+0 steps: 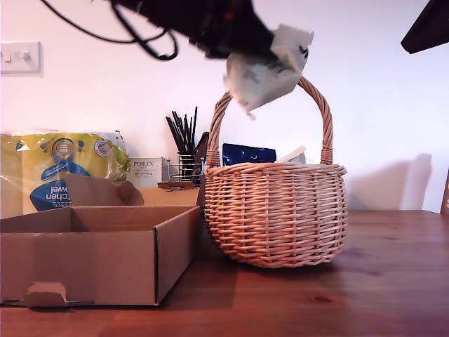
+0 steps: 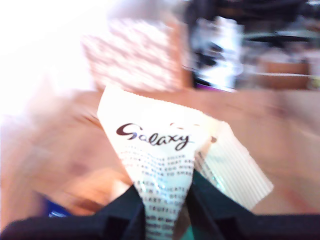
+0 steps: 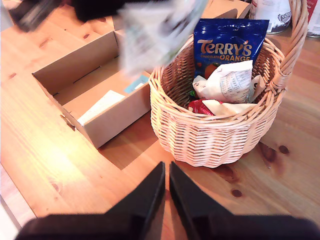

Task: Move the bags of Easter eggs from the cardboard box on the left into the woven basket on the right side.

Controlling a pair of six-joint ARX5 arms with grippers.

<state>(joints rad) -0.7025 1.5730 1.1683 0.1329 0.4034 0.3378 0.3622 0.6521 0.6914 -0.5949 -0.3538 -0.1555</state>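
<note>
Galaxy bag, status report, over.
My first gripper shut on Galaxy bag, above woven basket. My second gripper shut, empty. Terry's Orange bag already in basket. Nothing blocking the drop.

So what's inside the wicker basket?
Inside the woven basket are a blue Terry's bag, a white bag and a red bag. Anything under them is covered.
</note>
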